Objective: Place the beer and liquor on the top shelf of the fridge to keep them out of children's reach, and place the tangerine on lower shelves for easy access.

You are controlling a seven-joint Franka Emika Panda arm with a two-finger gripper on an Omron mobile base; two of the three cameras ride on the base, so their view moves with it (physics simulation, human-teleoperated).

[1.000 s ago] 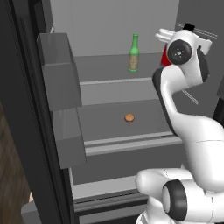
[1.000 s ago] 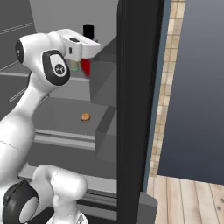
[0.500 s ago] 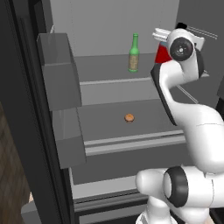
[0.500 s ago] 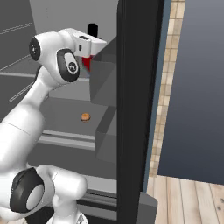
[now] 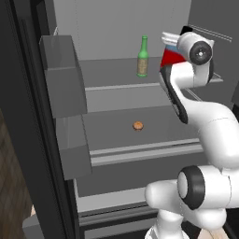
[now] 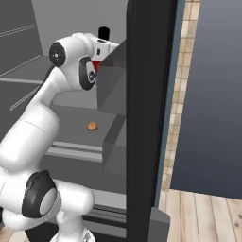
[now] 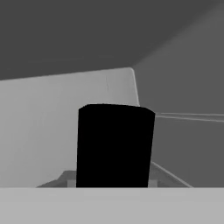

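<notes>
The liquor [image 5: 169, 59], red-bodied with blue shoulders, hangs upright at the right end of the top shelf [image 5: 109, 71], and my gripper [image 5: 171, 45] is shut on its upper part. My wrist hides most of the bottle. Its black cap [image 6: 103, 33] rises above the hand, and it stands large and close as the cap [image 7: 114, 144] in the hand view. The beer [image 5: 143, 58], a slim green bottle, stands upright on the top shelf to the left of the liquor. The tangerine [image 5: 137, 125] lies on the lower shelf [image 5: 107, 130] and is seen again as the tangerine [image 6: 91, 126].
Boxy grey door bins [image 5: 63, 77] line the open fridge door on the left. The black door edge [image 6: 146, 118] stands close on the right of the arm, with bins [image 6: 113, 87] beside my wrist. A pale shelf lip [image 5: 140, 150] runs below the tangerine.
The arm has carried the liquor a little deeper into the fridge over the top shelf, toward the beer. Beer and tangerine have not moved.
</notes>
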